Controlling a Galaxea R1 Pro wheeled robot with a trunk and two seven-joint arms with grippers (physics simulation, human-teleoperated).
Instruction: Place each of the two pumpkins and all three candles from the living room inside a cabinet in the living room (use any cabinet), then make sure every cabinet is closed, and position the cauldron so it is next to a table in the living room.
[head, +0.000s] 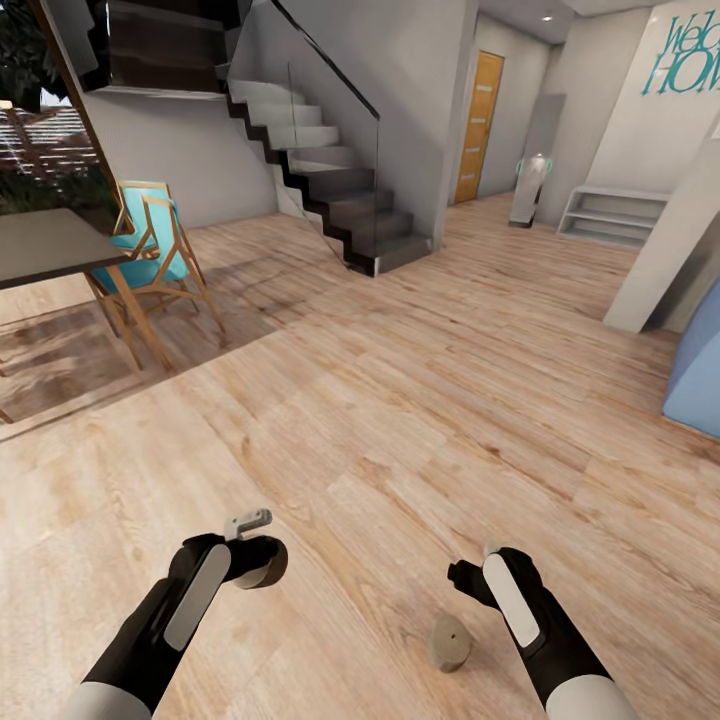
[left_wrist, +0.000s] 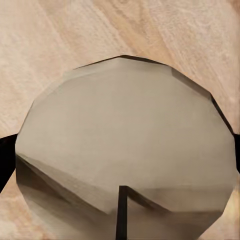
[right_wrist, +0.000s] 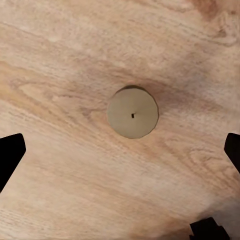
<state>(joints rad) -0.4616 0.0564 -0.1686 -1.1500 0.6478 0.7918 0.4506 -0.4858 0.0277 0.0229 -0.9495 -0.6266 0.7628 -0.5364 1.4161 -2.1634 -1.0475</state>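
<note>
Candles are the task things in sight, two of them, over a broad wood floor (head: 420, 380) with a staircase (head: 340, 190) far ahead of the arms. One beige candle (left_wrist: 125, 150) sits clamped in the left gripper (head: 262, 562), its round top and dark wick right up against that wrist camera. A second candle (right_wrist: 133, 112) lies on the floor directly beneath the right gripper (head: 470, 578), whose dark fingertips (right_wrist: 10, 155) are spread wide, holding nothing.
</note>
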